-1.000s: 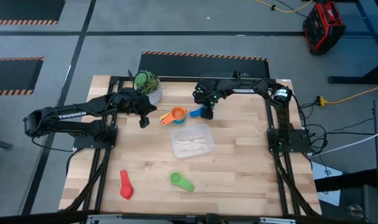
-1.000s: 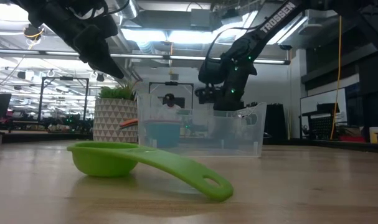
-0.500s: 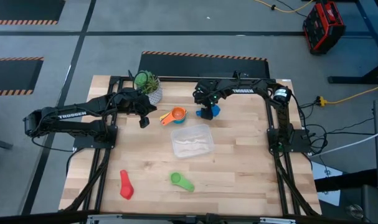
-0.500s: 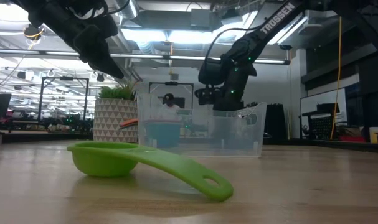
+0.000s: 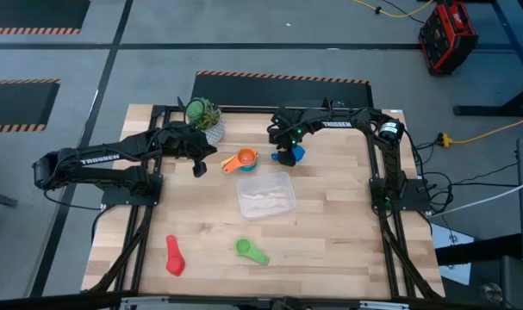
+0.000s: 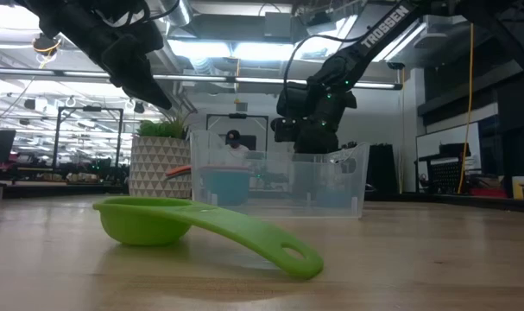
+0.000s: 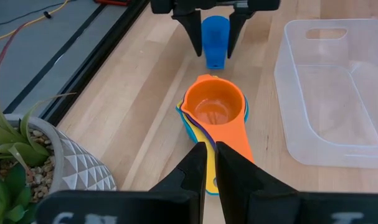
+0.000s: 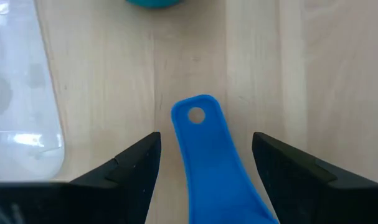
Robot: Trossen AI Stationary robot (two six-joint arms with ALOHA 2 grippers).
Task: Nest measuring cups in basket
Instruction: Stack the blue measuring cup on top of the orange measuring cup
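A dark blue measuring cup (image 5: pixel 295 153) lies on the table behind the clear basket (image 5: pixel 265 195), its handle (image 8: pixel 201 143) pointing at a nested stack of cups with an orange one on top (image 5: pixel 242 160). My right gripper (image 8: pixel 205 137) points down, open, one finger on each side of that handle, apart from it. My left gripper (image 7: pixel 207 152) hangs shut above the stack's handles, left of the stack (image 5: pixel 201 167). A green cup (image 5: pixel 251 251) and a red cup (image 5: pixel 174 256) lie near the table's front edge.
A potted green plant (image 5: pixel 205 116) stands at the far edge, just behind my left gripper. The basket's long side runs close by the right gripper's fingers (image 8: pixel 14 93). Bare wood lies to the right of the basket and between it and the green cup.
My right gripper has tipped a little toward the table's left, over the dark blue cup's handle, and the cup's bowl now shows to its right in the high view. The cup has shifted to the right.
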